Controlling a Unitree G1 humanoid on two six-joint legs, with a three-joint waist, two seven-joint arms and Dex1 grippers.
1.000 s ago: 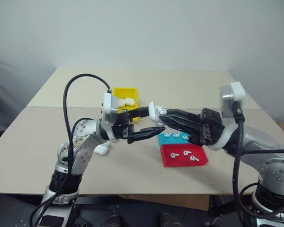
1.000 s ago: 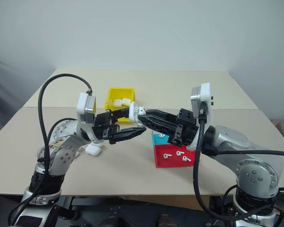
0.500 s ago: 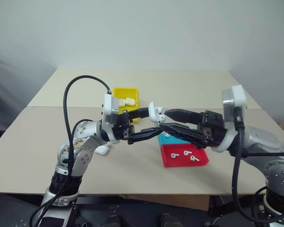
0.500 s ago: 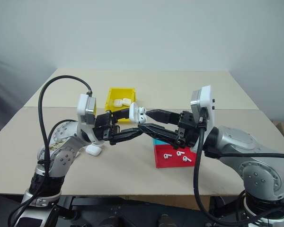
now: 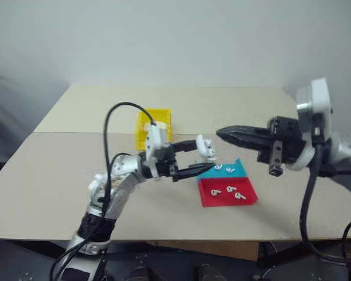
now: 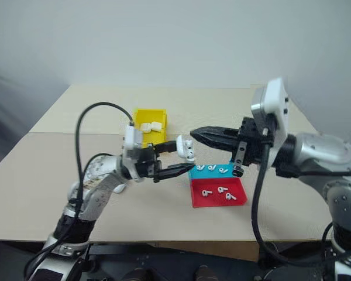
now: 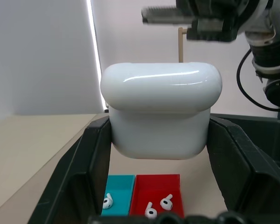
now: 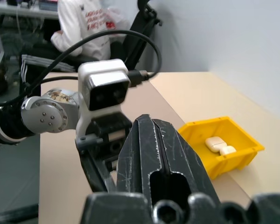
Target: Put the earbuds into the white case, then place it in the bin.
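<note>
Left gripper [image 5: 202,157] was clamped on the case [image 5: 206,147], lid open as seen from the head cams, held in the air just above the near-left end of the tray [image 5: 250,198]. Right gripper [image 5: 221,134] had its fingers pressed together, empty, apart from the case on its right side and a bit higher.

My read: loading the earbuds looked finished, but the lid was still up, so the step in hand was shutting it with the right gripper. To do it well I'd keep the clamp firm; glossy shell, likely slippery. Then swing left and back over the bin, come down inside the walls before releasing, and aim at the bare part so it doesn't land on the ones already there. Right arm should hold clear of the path.

Counts:
- Cases: one held, two in the bin [image 6: 150,125]. I could make out one on the desk [image 5: 41,175] behind the left arm.
- Earbuds: six loose in the tray, three in the teal half [image 5: 222,168] and three in the red half [image 5: 227,191].
- Bins: one, yellow, at the back left.
- Trays: one.

A person sat in the background of the right wrist cam, well away from the desk.
</note>
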